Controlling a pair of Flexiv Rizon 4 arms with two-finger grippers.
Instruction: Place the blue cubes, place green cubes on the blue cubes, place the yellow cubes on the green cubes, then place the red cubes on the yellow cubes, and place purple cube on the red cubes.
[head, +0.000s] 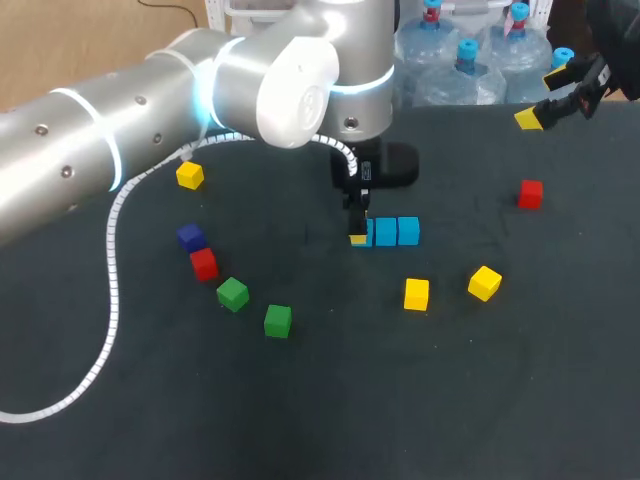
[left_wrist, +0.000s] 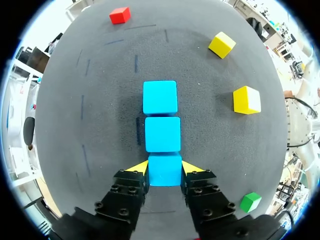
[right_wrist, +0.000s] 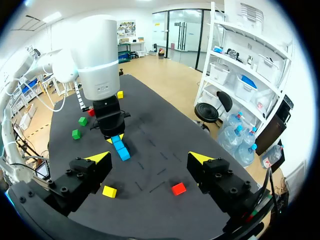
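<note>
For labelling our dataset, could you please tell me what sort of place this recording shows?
Probably a robotics lab bench: a robot arm hangs over a dark table scattered with small coloured cubes, the left gripper shut on a blue cube.

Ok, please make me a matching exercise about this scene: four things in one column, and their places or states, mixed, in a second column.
1. left end effector
2. right end effector
3. purple cube
4. green cubes

a. open, holding nothing
b. next to a red cube
c. shut on the end blue cube of a row of three
d. lying apart, not stacked

Pairs: 1-c, 2-a, 3-b, 4-d.
</note>
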